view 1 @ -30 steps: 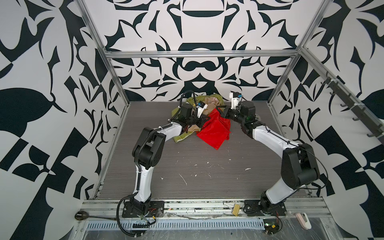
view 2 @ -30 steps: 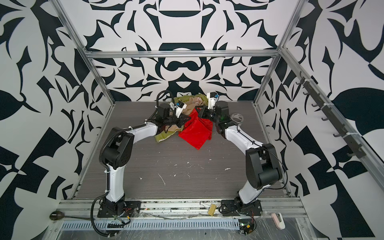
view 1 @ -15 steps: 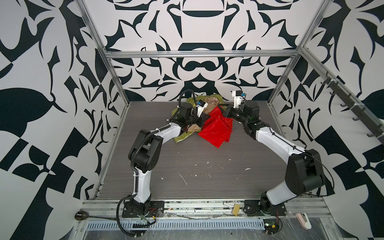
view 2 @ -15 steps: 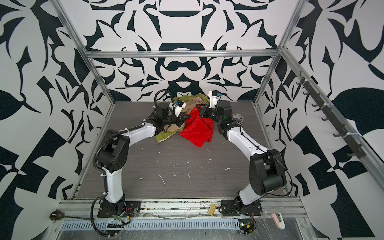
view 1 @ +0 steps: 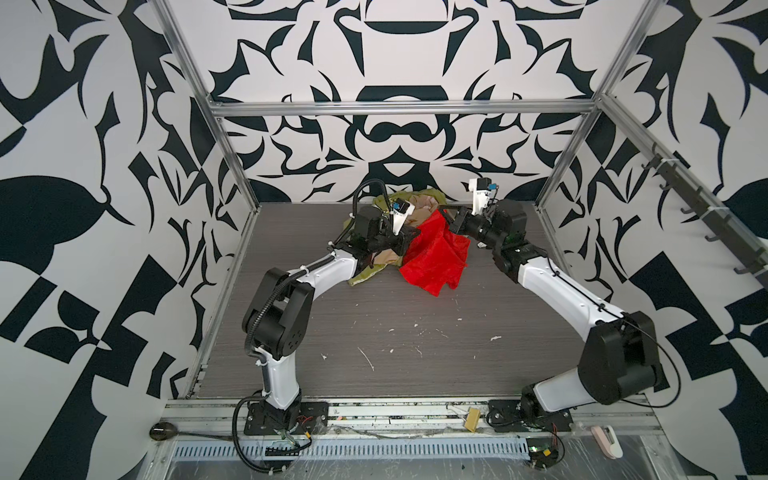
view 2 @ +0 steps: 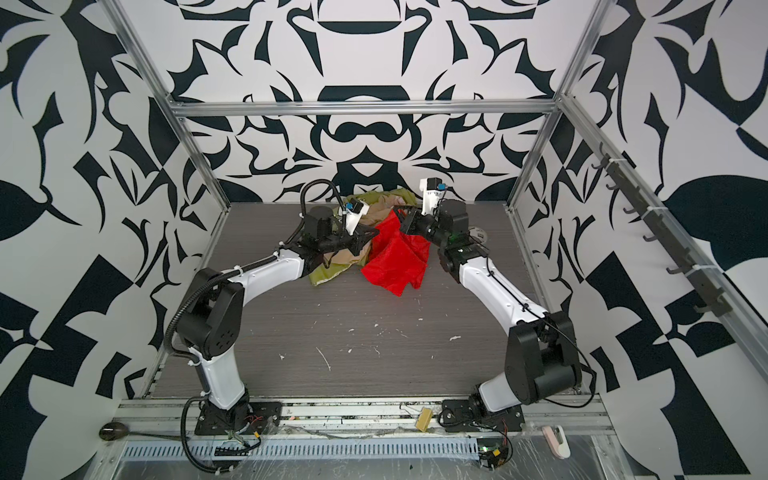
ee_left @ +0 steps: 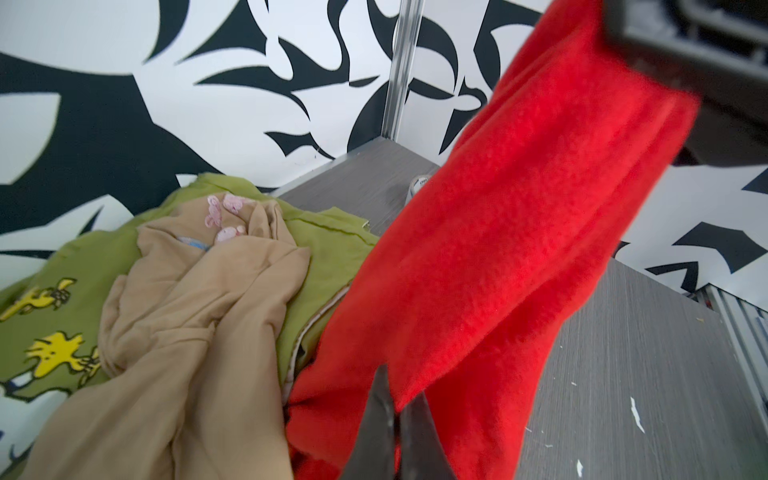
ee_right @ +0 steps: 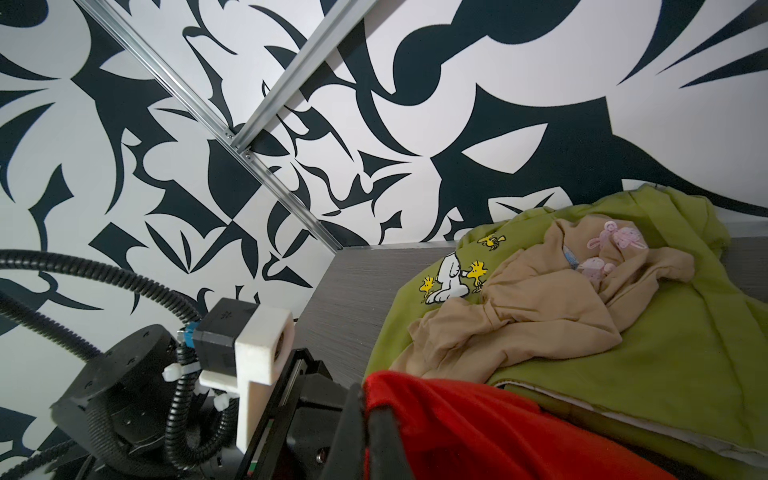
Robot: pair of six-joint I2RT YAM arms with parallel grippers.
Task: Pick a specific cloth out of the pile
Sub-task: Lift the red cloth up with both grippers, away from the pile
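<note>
The red cloth [view 1: 436, 257] hangs stretched between both grippers, just right of the pile, its lower end on the floor. My left gripper [view 1: 410, 237] is shut on its left edge; in the left wrist view the fingertips [ee_left: 384, 399] pinch red fabric [ee_left: 498, 249]. My right gripper [view 1: 449, 215] is shut on its upper corner, as the right wrist view shows [ee_right: 365, 399]. The pile [view 1: 415, 203] lies at the back wall: a tan cloth [ee_right: 519, 324] on an olive-green one [ee_right: 665, 353] with a cartoon dog print.
The patterned back wall and an aluminium corner post [ee_left: 399, 70] stand close behind the pile. A small tape roll [view 2: 478, 235] lies on the floor by the right arm. White scraps [view 1: 365, 357] dot the grey floor toward the front.
The left gripper has shut on the red cloth's left edge. The right gripper has moved up and to the right with its corner, drawing the cloth out between the two arms.
</note>
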